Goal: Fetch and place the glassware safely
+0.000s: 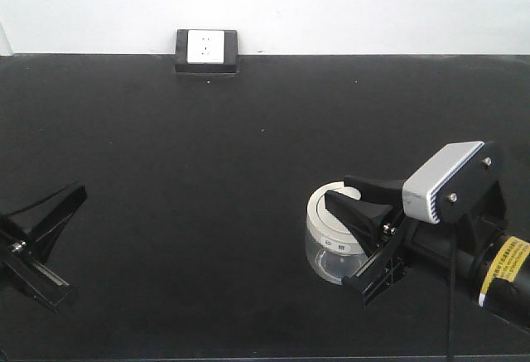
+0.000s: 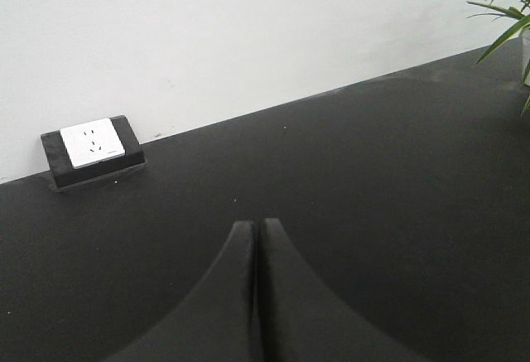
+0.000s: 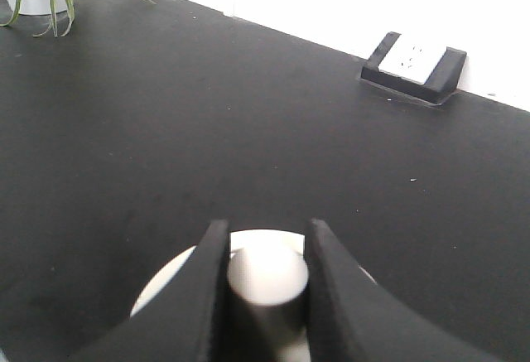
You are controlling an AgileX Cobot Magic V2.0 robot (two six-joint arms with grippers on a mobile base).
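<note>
Black table [image 1: 207, 196] bearing jar [image 1: 325, 234]; white wall [image 1: 373, 6].

We see the left gripper [image 1: 73, 195] low at the left edge of the front view, pointing up and right. Its fingers [image 2: 219, 304] are pressed flat together with nothing between them. The rest of the left arm is out of frame. The right arm [image 1: 489, 267] enters from the lower right and angles up-left, with a grey-white wrist camera housing [image 1: 443, 181] on top. The right gripper [image 1: 338, 190] is closed on the glass jar [image 1: 327, 256] from the side. Its fingers [image 3: 207, 296] touch both sides of the lid knob [image 3: 267, 275], nearly parallel.
</note>
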